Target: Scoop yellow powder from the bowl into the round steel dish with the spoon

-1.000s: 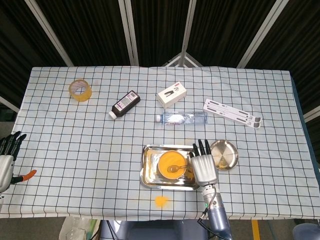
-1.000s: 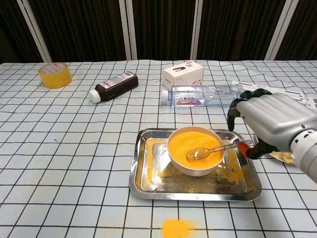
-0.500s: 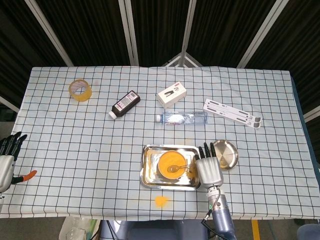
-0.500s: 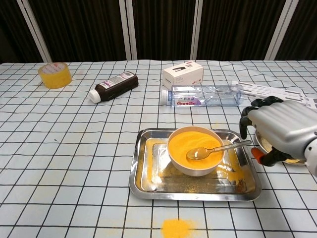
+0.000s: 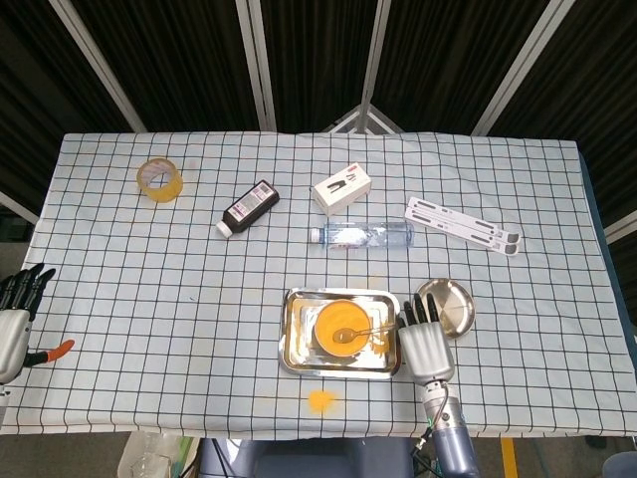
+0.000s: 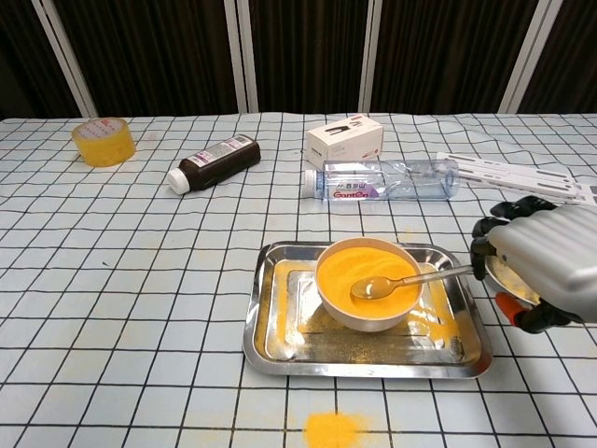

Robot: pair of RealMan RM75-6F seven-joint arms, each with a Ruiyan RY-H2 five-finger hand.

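A white bowl [image 6: 366, 278] [image 5: 341, 325] full of yellow powder stands in a steel tray [image 6: 270, 327] [image 5: 292, 344]. A steel spoon [image 6: 406, 281] [image 5: 355, 332] lies in the bowl, its handle resting over the right rim, held by nothing. The round steel dish [image 5: 451, 302] [image 6: 504, 276] sits just right of the tray. My right hand [image 5: 426, 344] [image 6: 541, 264] hovers over the dish's near side, right of the spoon handle, fingers apart and empty. My left hand [image 5: 14, 317] stays at the table's far left edge, empty with fingers spread.
Spilled yellow powder [image 6: 333, 429] [image 5: 319, 400] lies in front of the tray. Further back are a clear water bottle [image 6: 387, 178], a white box [image 6: 344, 140], a dark bottle [image 6: 215, 161], a tape roll [image 6: 103, 141] and a white strip [image 6: 522, 175].
My right hand has drawn back to the right and toward me, away from the spoon handle, ending over the steel dish. The spoon stayed in the bowl.
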